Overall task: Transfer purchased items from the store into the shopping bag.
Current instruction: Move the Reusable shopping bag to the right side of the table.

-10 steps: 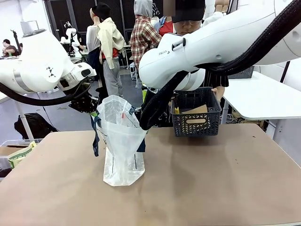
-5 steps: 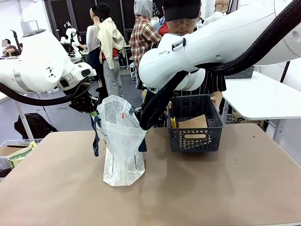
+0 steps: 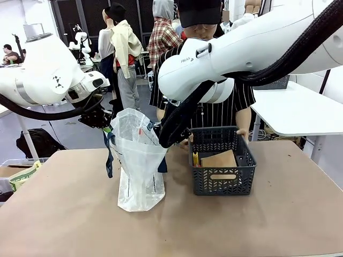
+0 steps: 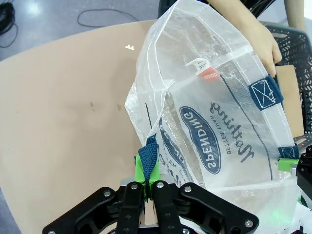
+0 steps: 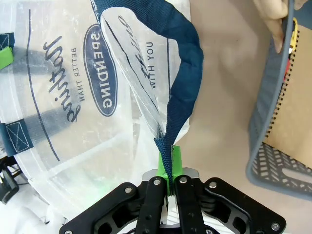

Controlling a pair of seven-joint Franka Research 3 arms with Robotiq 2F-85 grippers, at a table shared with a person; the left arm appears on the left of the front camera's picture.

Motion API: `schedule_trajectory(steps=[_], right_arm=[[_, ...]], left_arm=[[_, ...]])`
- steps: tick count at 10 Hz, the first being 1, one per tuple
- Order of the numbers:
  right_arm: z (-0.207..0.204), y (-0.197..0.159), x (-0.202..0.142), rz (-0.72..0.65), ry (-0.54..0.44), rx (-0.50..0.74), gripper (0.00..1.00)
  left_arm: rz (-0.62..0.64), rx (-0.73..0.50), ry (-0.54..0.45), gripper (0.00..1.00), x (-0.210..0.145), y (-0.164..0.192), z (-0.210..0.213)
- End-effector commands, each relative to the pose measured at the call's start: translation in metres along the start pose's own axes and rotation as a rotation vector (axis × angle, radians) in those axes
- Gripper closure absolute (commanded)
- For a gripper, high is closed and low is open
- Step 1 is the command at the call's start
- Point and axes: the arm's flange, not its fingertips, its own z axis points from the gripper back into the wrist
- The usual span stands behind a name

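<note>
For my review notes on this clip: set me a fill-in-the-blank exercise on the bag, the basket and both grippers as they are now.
1. The left gripper and the right gripper are each ____ on a navy handle of the shopping bag.
2. In the front view the dark grey basket stands to the ____ of the bag.
3. A person's hand grips the ____'s rim.
Missing words: shut; right; basket.

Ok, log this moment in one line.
left gripper: shut on bag strap | right gripper: shut on bag strap | shopping bag: upright | basket: person's hand on rim
</note>
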Motion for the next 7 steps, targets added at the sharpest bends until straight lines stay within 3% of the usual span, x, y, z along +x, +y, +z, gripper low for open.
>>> schedule_trajectory(steps=[1, 7], right_arm=[[0.0013, 0.0004, 0.0003, -0.004, -0.003, 0.008, 1.00], [0.0013, 0.0004, 0.0003, -0.004, -0.003, 0.008, 1.00]], left_arm=[[-0.001, 0.002, 0.001, 1.00, -0.0018, 0.0009, 0.0022], [-0.001, 0.002, 0.001, 1.00, -0.0018, 0.0009, 0.0022]])
